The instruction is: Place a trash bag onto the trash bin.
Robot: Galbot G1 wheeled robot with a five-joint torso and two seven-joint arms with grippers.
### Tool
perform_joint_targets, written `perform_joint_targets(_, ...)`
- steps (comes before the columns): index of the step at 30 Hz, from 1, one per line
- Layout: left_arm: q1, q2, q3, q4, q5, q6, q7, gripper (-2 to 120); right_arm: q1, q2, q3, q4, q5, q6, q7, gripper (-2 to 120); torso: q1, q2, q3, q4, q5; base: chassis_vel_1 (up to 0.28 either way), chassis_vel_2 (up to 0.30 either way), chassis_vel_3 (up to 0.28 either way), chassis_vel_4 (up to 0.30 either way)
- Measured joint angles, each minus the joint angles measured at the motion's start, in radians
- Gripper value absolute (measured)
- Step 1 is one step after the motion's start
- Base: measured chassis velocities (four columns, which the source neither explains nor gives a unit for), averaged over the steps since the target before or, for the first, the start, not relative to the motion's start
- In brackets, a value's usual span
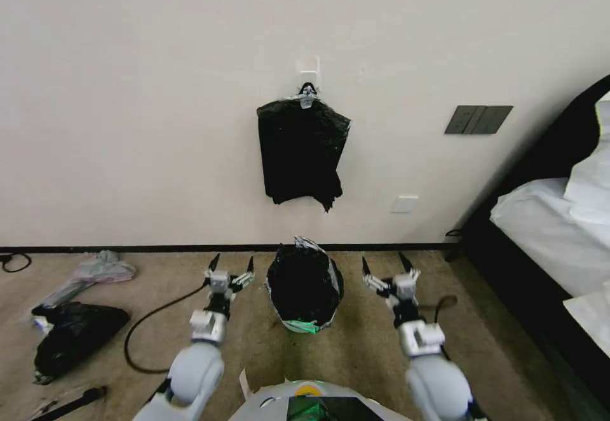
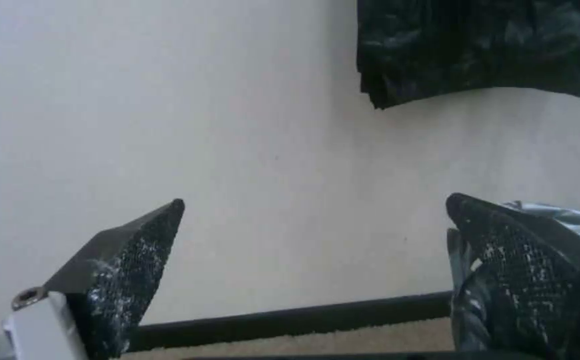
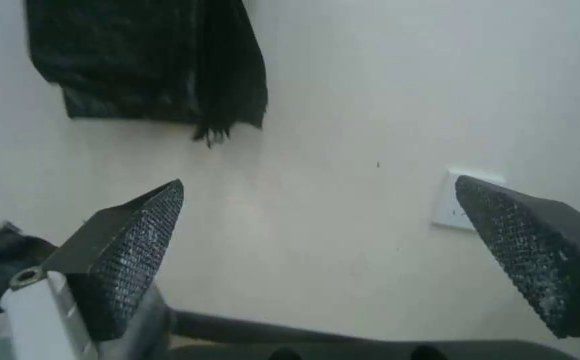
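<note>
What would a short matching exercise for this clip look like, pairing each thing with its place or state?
Things:
1. trash bag
2. bundle of bags
3. lumpy black sack
4. left tool

Places or states:
A. hanging on the wall
B. open, beside the bin
C. on the carpet, far left
D. lining the trash bin

Pairs: 1-D, 2-A, 3-C, 4-B

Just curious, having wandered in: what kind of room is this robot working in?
Probably a bedroom, maybe a hotel room: a bed with white bedding at the right, carpet, and a small bin by the wall.
</note>
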State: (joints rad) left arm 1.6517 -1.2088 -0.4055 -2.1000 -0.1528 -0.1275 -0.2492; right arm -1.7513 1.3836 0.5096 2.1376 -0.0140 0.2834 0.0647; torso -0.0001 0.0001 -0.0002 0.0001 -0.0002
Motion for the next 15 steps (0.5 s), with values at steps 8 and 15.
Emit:
perform_joint_targets(8, 0.059, -0.048, 0.014, -0.025, 0.116, -0.044, 0.0, 100, -0.054, 0.077, -0.02, 0.014, -0.041, 0.06, 0.01, 100, 0.0, 0.0, 0.0, -0.0001, 0.0, 0.0, 0.0, 0.0, 0.0)
perform_joint_targets(15, 0.056, -0.047, 0.017, -0.025, 0.115, -0.044, -0.003, 100, -0.05, 0.075, -0.024, 0.016, -0.037, 0.056, 0.015, 100, 0.0, 0.0, 0.0, 0.0, 0.0001, 0.0, 0.0, 0.0, 0.0)
